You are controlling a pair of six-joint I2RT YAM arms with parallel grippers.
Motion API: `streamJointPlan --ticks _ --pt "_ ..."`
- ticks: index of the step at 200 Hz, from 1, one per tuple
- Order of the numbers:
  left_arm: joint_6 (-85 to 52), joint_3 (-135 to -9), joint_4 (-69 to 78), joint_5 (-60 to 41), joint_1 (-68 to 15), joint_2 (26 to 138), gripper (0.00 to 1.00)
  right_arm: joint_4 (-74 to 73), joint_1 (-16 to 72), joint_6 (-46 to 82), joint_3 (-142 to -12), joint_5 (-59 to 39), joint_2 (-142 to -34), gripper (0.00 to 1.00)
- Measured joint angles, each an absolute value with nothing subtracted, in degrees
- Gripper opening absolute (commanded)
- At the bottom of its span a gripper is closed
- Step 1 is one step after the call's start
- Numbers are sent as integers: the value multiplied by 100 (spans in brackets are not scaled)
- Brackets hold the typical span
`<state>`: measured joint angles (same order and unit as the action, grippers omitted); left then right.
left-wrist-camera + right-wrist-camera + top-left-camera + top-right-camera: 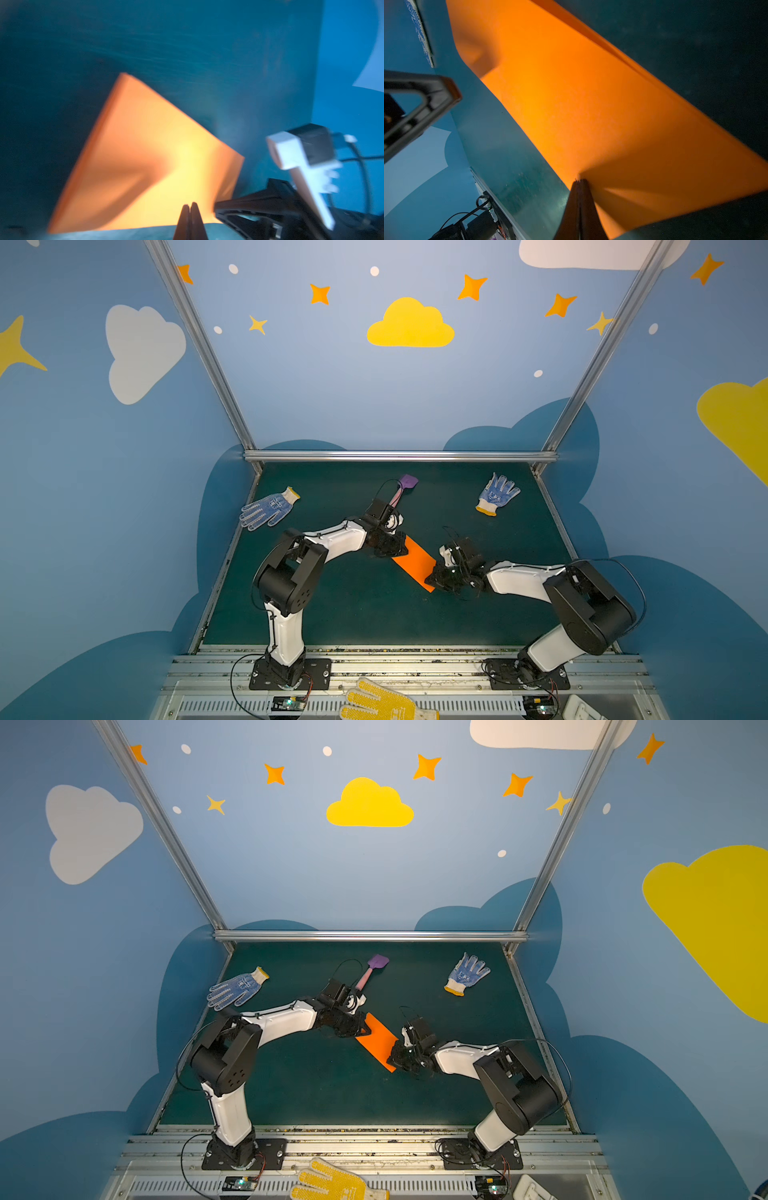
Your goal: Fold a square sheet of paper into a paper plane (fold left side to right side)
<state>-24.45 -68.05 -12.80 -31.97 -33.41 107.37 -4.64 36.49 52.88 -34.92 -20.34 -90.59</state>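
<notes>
The square sheet of paper [415, 562] [379, 1042] lies folded into a bright-orange rectangle, slanting across the middle of the green table [332, 614]. A paper plane is out of view. My left gripper [404, 549] [189, 204] is shut, its tips over the sheet's far left end; no paper shows between them. In the right wrist view that end's corner curls up near my left fingertip [453, 91]. My right gripper [431, 578] [579, 181] is shut on the near right corner, and the paper [571, 104] puckers at its tips. The left wrist view is blurred.
A purple-headed, pink-handled spatula [405, 485] lies behind the left wrist. Blue-dotted gloves lie at the far left [268, 509] and far right [496, 494]. A yellow dotted glove [382, 701] rests on the front rail. Metal frame bars [399, 456] bound the table.
</notes>
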Motion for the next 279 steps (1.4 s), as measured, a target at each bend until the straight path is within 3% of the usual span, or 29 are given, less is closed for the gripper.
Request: streamJointPlan --ticks 51,129,279 --pt "-2753 -6208 -805 -3197 -4029 10589 4 -493 3649 5299 -3474 -2032 -9054 0" --pt "-2801 -6136 -633 -3000 -4060 11043 4 -493 3649 5317 -3474 -2032 -9054 0" --pt "-2773 -5708 -213 -3205 -2954 10890 4 -550 3649 5371 -3439 -2032 -9043 0"
